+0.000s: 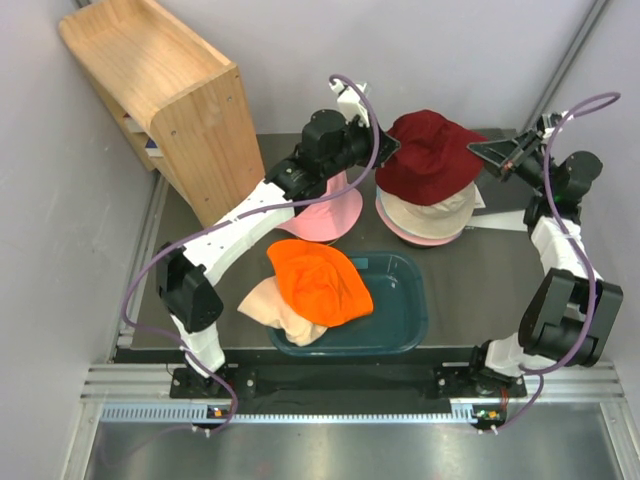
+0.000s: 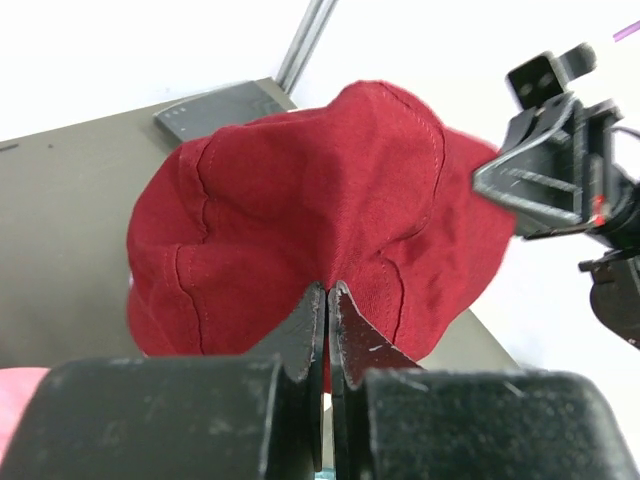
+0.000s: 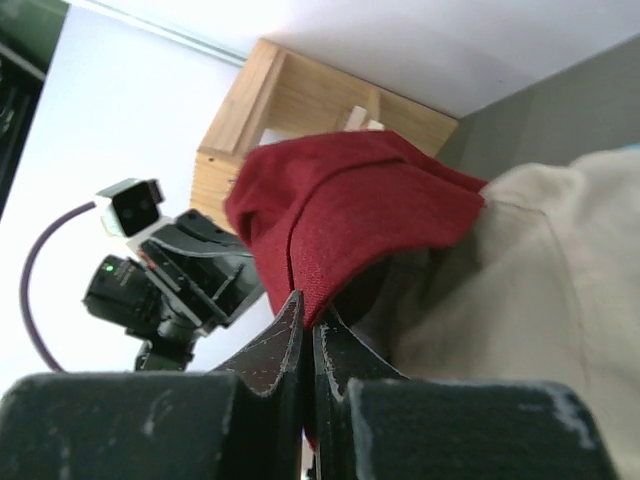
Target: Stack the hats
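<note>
A maroon hat point(image 1: 430, 155) tops a stack at the back right, over a beige hat point(image 1: 432, 208) and a pink hat's brim point(image 1: 420, 238). My left gripper point(image 1: 386, 148) is shut on the maroon hat's left brim, with red cloth pinched between its tips point(image 2: 327, 292). On the opposite brim my right gripper point(image 1: 482, 151) is shut too, holding the red edge point(image 3: 308, 308) above the beige hat point(image 3: 540, 300). An orange hat point(image 1: 320, 280) lies over a peach hat point(image 1: 278, 308) at the tub. Another pink hat point(image 1: 328, 212) lies partly under the left arm.
A dark teal tub point(image 1: 405, 300) sits at the front centre, under the orange hat. A wooden shelf unit point(image 1: 165, 95) stands at the back left, also seen in the right wrist view point(image 3: 300, 110). Grey walls close off the back and both sides.
</note>
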You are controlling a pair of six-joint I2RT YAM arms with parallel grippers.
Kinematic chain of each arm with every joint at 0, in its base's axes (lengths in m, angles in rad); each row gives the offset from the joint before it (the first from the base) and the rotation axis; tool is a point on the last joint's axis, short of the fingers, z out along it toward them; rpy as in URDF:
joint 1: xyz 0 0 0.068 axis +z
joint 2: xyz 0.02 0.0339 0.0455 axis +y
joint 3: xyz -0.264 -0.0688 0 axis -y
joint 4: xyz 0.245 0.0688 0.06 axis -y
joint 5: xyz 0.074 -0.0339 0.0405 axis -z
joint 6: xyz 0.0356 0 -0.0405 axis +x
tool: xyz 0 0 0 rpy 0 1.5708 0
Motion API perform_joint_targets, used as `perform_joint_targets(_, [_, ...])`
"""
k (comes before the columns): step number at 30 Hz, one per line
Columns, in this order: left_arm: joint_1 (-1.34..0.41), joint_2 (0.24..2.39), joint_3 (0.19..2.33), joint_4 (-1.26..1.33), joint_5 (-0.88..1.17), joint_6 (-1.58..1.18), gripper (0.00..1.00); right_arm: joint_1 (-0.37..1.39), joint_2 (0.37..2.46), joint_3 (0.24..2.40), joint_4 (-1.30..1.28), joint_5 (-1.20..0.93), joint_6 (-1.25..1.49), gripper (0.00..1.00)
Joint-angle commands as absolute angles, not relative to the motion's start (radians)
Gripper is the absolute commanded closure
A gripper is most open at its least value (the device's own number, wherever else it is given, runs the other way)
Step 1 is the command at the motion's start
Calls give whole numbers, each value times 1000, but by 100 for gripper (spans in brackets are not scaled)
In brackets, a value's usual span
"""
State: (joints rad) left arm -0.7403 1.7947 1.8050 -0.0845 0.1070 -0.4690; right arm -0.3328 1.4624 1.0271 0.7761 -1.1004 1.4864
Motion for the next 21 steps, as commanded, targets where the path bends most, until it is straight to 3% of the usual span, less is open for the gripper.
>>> perform_joint_targets(1, [-744,1783,1870,-41,153,-474,100,-370,1382,983,562,-1069,1347,100])
perform_joint_targets(8, [-750,1787,1900,-71,192,-514,100,-406,1359,954,376,-1016,1243,100])
perform_joint_targets(16, [-787,1845,1942,-116,252,-522,100,-445,1358,907,361,-1012,1220,98])
perform_joint_targets(21, [-793,1887,2011,-227,253,-514,100,-466,1353,960,58,-999,1037,97])
